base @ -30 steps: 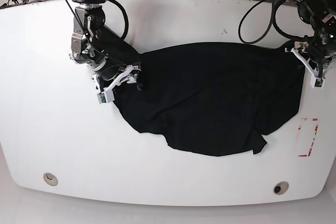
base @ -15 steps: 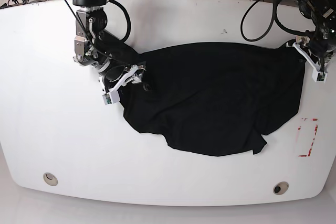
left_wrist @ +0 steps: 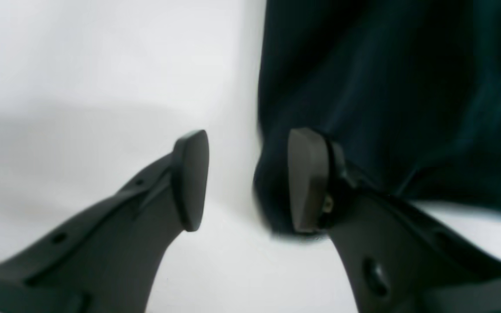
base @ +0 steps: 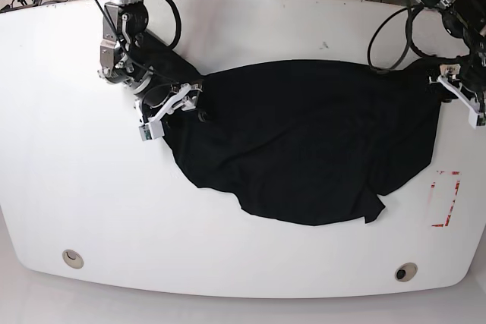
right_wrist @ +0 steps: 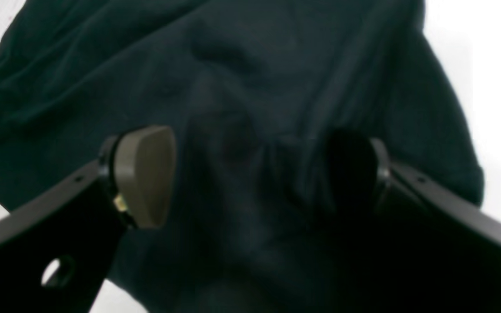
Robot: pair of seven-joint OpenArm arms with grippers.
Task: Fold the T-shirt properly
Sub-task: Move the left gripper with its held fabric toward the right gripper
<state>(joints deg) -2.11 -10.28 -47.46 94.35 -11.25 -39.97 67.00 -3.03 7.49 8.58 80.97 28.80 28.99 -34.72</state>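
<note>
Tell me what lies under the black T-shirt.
The T-shirt lies spread on the white table, which shows bare all around it. Whatever may lie beneath the cloth is covered and cannot be seen.

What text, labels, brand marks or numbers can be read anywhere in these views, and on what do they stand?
No readable text anywhere.
T-shirt: plain black, no print or label showing.
Red mark on the white table near its right edge in the base view: broken outline of a rectangle, no letters or digits.
Left gripper and right gripper: dark, unmarked jaws; both wrist views blurred.
</note>
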